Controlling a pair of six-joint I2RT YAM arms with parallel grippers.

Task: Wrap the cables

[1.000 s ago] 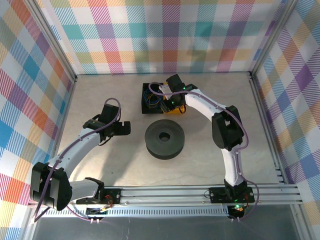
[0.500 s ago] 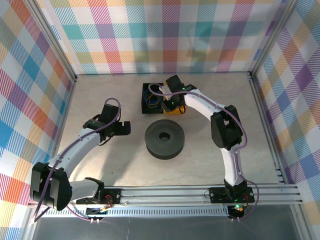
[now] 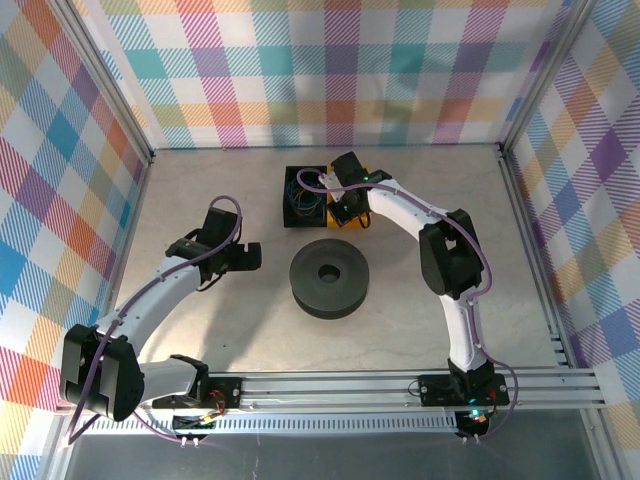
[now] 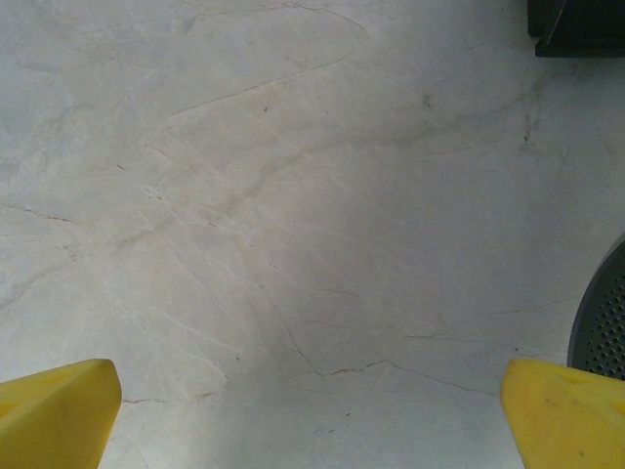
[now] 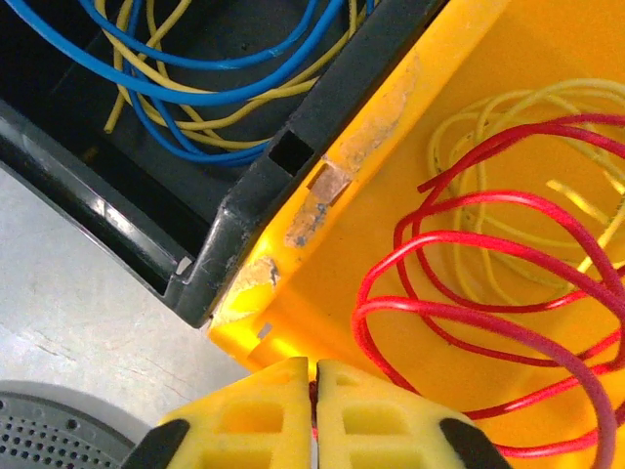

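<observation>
Here the right gripper (image 5: 314, 410) is closed, pinching a strand of the red cables (image 5: 469, 313), which lie looped in the yellow bin (image 5: 469, 78) at the far middle, touching a black bin (image 5: 98, 127). The left gripper (image 4: 312, 415) hangs wide open over the table (image 4: 293, 195), left of the spool (image 3: 329, 279).

Fingers of right hand (image 5: 314, 415): yellow. Just ahead of them, red cables (image 5: 469, 315) over pale yellow wires (image 5: 508, 96) in a yellow bin (image 5: 527, 39). Ahead-left: black bin (image 5: 107, 171), blue wires (image 5: 205, 95). Spool (image 3: 329, 279) dark grey. Bench (image 4: 293, 195) pale grey, finely veined. Fingers of left hand (image 4: 312, 420) yellow too. Walls (image 3: 330, 70): pastel plaid.
</observation>
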